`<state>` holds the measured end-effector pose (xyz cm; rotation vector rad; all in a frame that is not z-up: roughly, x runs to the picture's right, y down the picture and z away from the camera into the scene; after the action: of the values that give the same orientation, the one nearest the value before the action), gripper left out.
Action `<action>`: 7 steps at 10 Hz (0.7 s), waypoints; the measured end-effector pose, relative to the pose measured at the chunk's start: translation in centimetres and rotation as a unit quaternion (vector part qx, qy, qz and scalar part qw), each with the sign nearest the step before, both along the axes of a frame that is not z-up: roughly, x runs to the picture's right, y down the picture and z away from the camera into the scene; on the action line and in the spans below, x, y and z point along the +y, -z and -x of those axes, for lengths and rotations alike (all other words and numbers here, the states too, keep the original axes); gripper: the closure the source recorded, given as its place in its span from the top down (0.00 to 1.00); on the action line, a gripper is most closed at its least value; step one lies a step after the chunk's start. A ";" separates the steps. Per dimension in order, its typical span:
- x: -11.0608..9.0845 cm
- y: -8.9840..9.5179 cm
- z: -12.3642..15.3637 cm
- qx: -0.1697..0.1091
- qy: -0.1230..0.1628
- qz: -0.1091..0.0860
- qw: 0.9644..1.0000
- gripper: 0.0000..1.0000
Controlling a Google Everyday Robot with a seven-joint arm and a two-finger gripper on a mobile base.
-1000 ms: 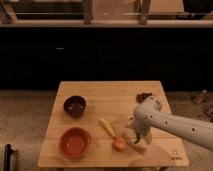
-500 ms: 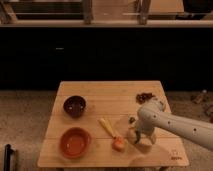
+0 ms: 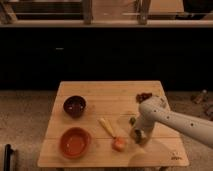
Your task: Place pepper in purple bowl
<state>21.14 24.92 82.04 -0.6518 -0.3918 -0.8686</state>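
Observation:
The pepper shows only as a small dark-green bit on the wooden table, right against my arm; the rest of it is hidden. My gripper points down at the table just in front of that green bit, right of centre. The purple bowl is small, dark and glossy. It stands empty on the left half of the table, well away from the gripper.
A larger orange-red bowl stands at the front left. A pale yellow stick-like vegetable and a small orange round vegetable lie just left of the gripper. A dark red item lies at the back right. The wooden table ends close by on the right.
My gripper has shifted a little to the right and toward the table's front edge. The bowls and vegetables have not moved.

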 end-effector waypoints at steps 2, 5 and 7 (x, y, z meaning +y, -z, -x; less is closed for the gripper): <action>0.4 -0.1 -0.5 -0.022 -0.026 0.016 0.999 0.23; 0.2 0.0 -0.4 -0.022 -0.023 0.015 0.999 0.00; 0.7 0.7 -0.7 -0.023 -0.040 0.004 0.999 0.00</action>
<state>21.84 25.61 81.38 -0.6199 -0.4610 -0.8072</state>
